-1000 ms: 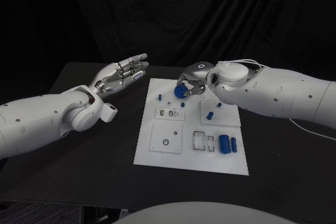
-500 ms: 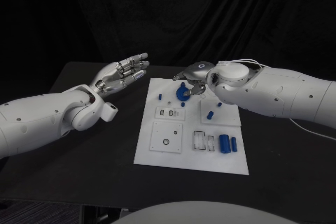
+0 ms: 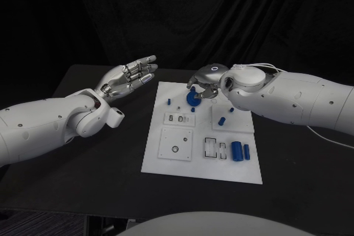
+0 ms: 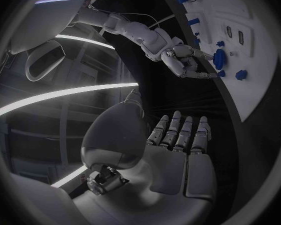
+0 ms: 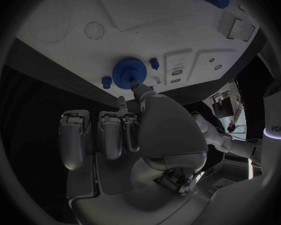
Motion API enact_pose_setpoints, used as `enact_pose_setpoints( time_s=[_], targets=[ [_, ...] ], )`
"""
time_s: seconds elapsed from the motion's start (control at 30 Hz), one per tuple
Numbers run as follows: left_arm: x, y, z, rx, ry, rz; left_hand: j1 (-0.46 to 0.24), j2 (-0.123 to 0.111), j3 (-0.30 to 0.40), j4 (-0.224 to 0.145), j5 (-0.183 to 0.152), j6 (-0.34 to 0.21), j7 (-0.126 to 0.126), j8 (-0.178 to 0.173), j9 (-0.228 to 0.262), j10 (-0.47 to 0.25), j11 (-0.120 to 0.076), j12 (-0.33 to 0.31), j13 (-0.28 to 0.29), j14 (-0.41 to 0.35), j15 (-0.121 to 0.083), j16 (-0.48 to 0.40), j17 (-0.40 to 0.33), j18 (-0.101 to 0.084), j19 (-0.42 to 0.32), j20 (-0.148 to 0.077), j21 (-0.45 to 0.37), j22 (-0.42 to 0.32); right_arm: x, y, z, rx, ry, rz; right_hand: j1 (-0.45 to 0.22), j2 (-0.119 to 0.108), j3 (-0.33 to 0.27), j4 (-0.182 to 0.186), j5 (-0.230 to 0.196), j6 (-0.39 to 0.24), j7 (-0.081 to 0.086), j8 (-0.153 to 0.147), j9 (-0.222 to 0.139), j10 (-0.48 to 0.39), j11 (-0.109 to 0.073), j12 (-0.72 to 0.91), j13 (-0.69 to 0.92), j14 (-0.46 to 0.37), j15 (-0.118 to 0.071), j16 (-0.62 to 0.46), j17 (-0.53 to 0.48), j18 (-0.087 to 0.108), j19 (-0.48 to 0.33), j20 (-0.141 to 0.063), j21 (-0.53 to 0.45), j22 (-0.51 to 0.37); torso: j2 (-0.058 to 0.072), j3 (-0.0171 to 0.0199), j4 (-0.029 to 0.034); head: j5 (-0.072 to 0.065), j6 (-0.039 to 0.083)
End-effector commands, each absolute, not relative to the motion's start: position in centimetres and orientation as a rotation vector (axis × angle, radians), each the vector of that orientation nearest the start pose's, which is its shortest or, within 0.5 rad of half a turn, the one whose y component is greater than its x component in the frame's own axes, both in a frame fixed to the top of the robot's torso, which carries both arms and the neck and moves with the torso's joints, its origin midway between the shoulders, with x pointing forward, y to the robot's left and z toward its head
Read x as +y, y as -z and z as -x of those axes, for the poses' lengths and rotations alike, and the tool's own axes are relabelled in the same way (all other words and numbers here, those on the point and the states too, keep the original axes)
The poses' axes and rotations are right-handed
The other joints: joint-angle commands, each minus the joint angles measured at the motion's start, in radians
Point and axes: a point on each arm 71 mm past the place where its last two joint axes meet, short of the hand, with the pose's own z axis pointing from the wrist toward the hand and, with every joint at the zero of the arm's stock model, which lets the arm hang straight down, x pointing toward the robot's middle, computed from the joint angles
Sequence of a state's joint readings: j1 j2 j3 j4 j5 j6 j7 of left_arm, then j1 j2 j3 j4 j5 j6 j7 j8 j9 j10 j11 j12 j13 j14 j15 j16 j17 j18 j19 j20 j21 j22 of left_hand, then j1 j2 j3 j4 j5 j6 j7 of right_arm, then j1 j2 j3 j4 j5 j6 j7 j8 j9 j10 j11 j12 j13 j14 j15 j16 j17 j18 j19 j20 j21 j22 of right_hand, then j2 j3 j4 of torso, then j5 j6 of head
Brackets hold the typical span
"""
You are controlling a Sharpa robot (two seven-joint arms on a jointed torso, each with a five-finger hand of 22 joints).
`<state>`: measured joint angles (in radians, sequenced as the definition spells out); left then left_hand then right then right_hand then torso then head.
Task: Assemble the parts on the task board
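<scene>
Lowering: right robot hand brought blue gear onto task board.

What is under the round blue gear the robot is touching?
The white task board lies under the round blue toothed gear touched by the right hand, with small blue pegs beside it. The spot directly beneath is covered by the gear.

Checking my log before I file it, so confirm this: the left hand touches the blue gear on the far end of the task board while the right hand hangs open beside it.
Not right: the hands are swapped. The right hand touches the blue gear on the far end of the task board; the left hand hangs open beside it. The head view shows this.
</scene>
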<state>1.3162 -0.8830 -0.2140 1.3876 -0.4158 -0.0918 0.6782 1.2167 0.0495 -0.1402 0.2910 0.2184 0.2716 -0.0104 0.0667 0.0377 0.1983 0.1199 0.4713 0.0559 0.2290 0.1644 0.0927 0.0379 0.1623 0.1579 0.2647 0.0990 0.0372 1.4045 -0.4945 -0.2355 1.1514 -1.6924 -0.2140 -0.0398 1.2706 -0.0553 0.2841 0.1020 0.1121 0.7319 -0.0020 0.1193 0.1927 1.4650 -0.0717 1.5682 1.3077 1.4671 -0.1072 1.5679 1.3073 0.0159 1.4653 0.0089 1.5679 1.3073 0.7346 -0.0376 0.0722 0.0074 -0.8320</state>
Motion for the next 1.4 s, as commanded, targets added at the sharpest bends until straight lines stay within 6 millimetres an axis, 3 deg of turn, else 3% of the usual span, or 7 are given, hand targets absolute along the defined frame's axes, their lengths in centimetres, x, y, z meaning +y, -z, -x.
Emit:
enact_pose_setpoints(
  time_s=[0.03, 0.2, 0.4, 0.6, 0.83, 1.1, 1.4],
  targets=[
    [25.1, 16.8, -49.3, 1.446, 1.615, 0.39, 0.001, 0.011, -0.007, -0.002, 0.004, -0.002, 0.0, -0.005, 0.0, -0.009, 0.001, -0.003, -0.002, 0.003, 0.006, -0.002, 0.001, 0.013, 0.002, 0.007, 0.006, 0.001, -12.5, 15.8, -55.1, 1.489, -0.452, 0.622, -0.01, -0.012, -0.01, 0.002, 0.003, 0.027, 0.006, 0.014, 0.007, 0.106, 0.004, 0.003, 0.263, 0.104, 0.0, 0.003, 0.263, -0.016, 0.105, -0.002, 0.003, 0.264, 0.0, -0.0003, 0.0001, 0.002, 0.001],
    [25.1, 16.8, -49.3, 1.447, 1.615, 0.391, 0.001, 0.011, -0.007, -0.002, 0.004, -0.002, 0.0, -0.005, 0.0, -0.009, 0.001, -0.003, -0.002, 0.003, 0.006, -0.002, 0.001, 0.013, 0.002, 0.007, 0.006, 0.001, -13.1, 16.0, -54.9, 1.479, -0.46, 0.615, -0.01, -0.019, -0.013, 0.003, 0.003, 0.028, 0.007, 0.016, 0.009, 0.106, 0.005, 0.003, 0.263, 0.104, 0.001, 0.003, 0.263, -0.016, 0.105, -0.001, 0.003, 0.264, -0.001, 0.0003, -0.0012, -0.002, 0.002],
    [25.2, 16.9, -49.3, 1.448, 1.615, 0.393, 0.002, 0.013, -0.007, -0.002, 0.004, -0.003, 0.001, -0.005, -0.001, -0.009, 0.001, -0.004, -0.002, 0.003, 0.007, -0.002, 0.001, 0.013, 0.002, 0.007, 0.006, 0.001, -13.8, 16.0, -54.6, 1.451, -0.479, 0.605, -0.006, -0.027, -0.017, 0.016, 0.004, 0.074, 0.012, 0.057, 0.037, 0.106, 0.009, 0.003, 0.263, 0.104, 0.005, 0.003, 0.263, -0.016, 0.105, 0.003, 0.003, 0.264, 0.0, 0.0003, -0.0004, 0.001, 0.003],
    [25.4, 16.9, -49.2, 1.449, 1.613, 0.395, 0.002, 0.015, -0.007, -0.002, 0.005, -0.003, 0.001, -0.005, -0.001, -0.01, 0.001, -0.005, -0.002, 0.002, 0.007, -0.002, 0.001, 0.013, 0.002, 0.007, 0.006, 0.001, -14.4, 16.3, -54.3, 1.458, -0.485, 0.592, -0.007, -0.033, -0.021, 0.019, 0.003, 0.069, 0.013, 0.06, 0.041, 0.106, 0.01, 0.003, 0.263, 0.104, 0.006, 0.003, 0.263, -0.016, 0.105, 0.004, 0.003, 0.264, 0.0, -0.0002, 0.0003, -0.001, 0.003],
    [25.4, 16.9, -49.2, 1.449, 1.612, 0.396, 0.002, 0.015, -0.007, -0.002, 0.005, -0.003, 0.001, -0.005, -0.001, -0.01, 0.001, -0.005, -0.002, 0.002, 0.007, -0.002, 0.001, 0.013, 0.002, 0.007, 0.006, 0.001, -15.2, 17.2, -54.0, 1.539, -0.46, 0.596, -0.005, -0.059, -0.031, 0.045, 0.005, 0.081, 0.018, 0.1, 0.072, 0.106, 0.013, 0.003, 0.263, 0.104, 0.009, 0.003, 0.263, -0.016, 0.105, 0.006, 0.003, 0.264, 0.0, -0.0004, -0.0001, -0.003, 0.004],
    [25.4, 16.9, -49.2, 1.45, 1.613, 0.396, 0.004, 0.017, -0.008, -0.003, 0.005, -0.004, 0.001, -0.006, -0.001, -0.01, 0.002, -0.005, -0.002, 0.002, 0.007, -0.002, 0.001, 0.013, 0.002, 0.008, 0.006, 0.001, -15.4, 18.0, -53.8, 1.606, -0.441, 0.609, -0.014, -0.087, -0.042, 0.113, -0.046, 0.044, 0.028, 0.082, 0.073, 0.106, 0.021, 0.003, 0.263, 0.104, 0.014, 0.003, 0.263, -0.016, 0.105, 0.012, 0.003, 0.264, 0.0, -0.0005, 0.0006, -0.003, 0.004],
    [25.4, 16.9, -49.2, 1.45, 1.613, 0.396, 0.004, 0.017, -0.008, -0.003, 0.005, -0.004, 0.001, -0.006, -0.001, -0.01, 0.002, -0.005, -0.002, 0.002, 0.007, -0.002, 0.001, 0.013, 0.002, 0.008, 0.006, 0.001, -15.1, 18.7, -53.8, 1.639, -0.434, 0.615, -0.007, -0.094, -0.042, 0.137, -0.031, 0.035, 0.036, 0.066, 0.065, 0.106, 0.027, 0.003, 0.263, 0.104, 0.019, 0.003, 0.263, -0.016, 0.105, 0.016, 0.003, 0.264, 0.0, -0.0006, 0.001, -0.004, -0.001]
  ],
)
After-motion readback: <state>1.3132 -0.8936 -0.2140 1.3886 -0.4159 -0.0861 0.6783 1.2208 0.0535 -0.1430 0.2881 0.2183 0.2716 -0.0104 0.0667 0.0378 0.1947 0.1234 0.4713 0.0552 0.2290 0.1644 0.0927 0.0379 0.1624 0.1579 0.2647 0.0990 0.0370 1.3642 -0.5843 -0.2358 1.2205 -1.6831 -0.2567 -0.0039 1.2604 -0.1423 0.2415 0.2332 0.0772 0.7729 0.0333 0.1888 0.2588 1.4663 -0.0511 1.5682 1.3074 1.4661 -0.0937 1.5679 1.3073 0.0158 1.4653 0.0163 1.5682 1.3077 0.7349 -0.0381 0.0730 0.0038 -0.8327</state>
